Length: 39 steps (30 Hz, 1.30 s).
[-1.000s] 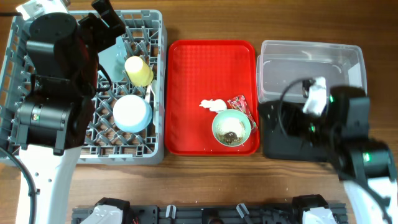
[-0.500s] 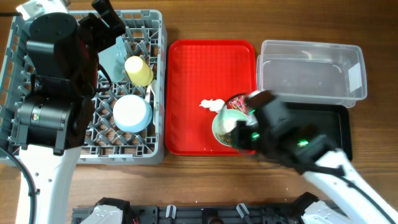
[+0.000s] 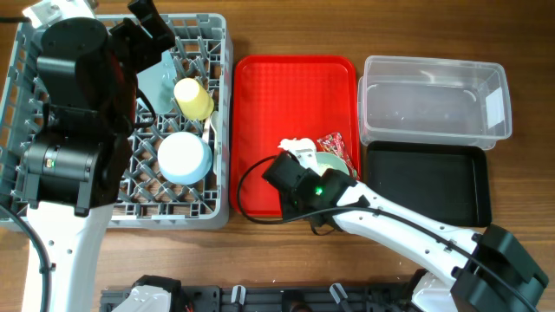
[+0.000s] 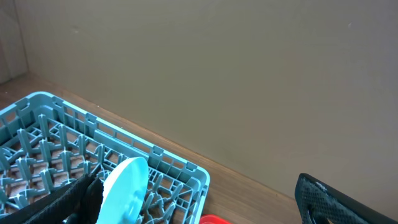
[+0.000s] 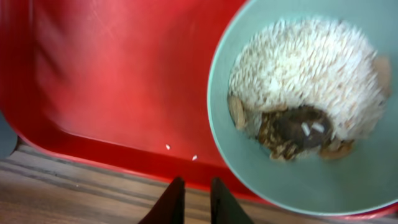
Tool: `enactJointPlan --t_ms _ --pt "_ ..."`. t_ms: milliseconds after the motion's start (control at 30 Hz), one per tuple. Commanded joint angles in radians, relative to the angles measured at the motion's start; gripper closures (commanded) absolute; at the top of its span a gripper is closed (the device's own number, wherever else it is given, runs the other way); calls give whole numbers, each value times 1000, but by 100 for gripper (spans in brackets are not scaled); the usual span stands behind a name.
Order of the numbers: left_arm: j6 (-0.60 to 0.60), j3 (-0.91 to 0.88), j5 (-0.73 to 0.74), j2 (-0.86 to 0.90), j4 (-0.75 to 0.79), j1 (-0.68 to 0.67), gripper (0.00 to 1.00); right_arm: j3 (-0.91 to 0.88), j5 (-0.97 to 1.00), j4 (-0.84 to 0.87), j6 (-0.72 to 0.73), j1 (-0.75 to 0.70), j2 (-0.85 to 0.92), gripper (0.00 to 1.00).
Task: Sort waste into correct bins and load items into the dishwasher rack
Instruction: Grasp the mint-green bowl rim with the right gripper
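Note:
A pale green bowl [image 5: 305,106] holding white rice and brown scraps stands on the flat red tray [image 5: 112,74]; my right arm [image 3: 303,186] covers part of that bowl [image 3: 334,169]. My right gripper [image 5: 193,200] hangs over the tray's front rim, left of the bowl, jaws almost together with nothing between them. Beside the bowl lie a white tissue [image 3: 295,144] and a red wrapper [image 3: 334,144]. My left gripper [image 4: 194,190] is wide open above the grey rack [image 3: 104,212], which holds a light blue plate [image 4: 124,190], a yellow cup [image 3: 192,98] and an upturned bowl [image 3: 184,158].
A clear plastic tub [image 3: 434,100] stands at the back right, with a shallow black tray [image 3: 425,184] just in front of it. Two loose rice grains [image 5: 180,152] lie on the red tray near its front rim. Bare wooden table runs along the front edge.
My right arm swung left from above the black tray to the red tray's front edge by the bowl, and its jaws closed. The left arm stayed still.

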Motion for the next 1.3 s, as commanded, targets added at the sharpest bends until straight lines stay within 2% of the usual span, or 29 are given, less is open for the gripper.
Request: enactJointPlan --t_ms 0,200,533,700,867,1233,1267 --pt "-13 0 12 0 3 7 0 33 54 4 -83 2 0 78" --pt "-13 0 12 0 3 7 0 33 153 87 -83 2 0 70" --pt "-13 0 12 0 3 7 0 31 161 111 -81 2 61 68" --pt "-13 0 12 0 3 7 0 31 201 121 -69 2 117 70" --pt "-13 0 12 0 3 7 0 31 201 125 -45 2 134 78" --pt "-13 0 12 0 3 7 0 6 198 127 -37 2 134 79" --pt "-13 0 12 0 3 7 0 6 198 127 -37 2 134 83"
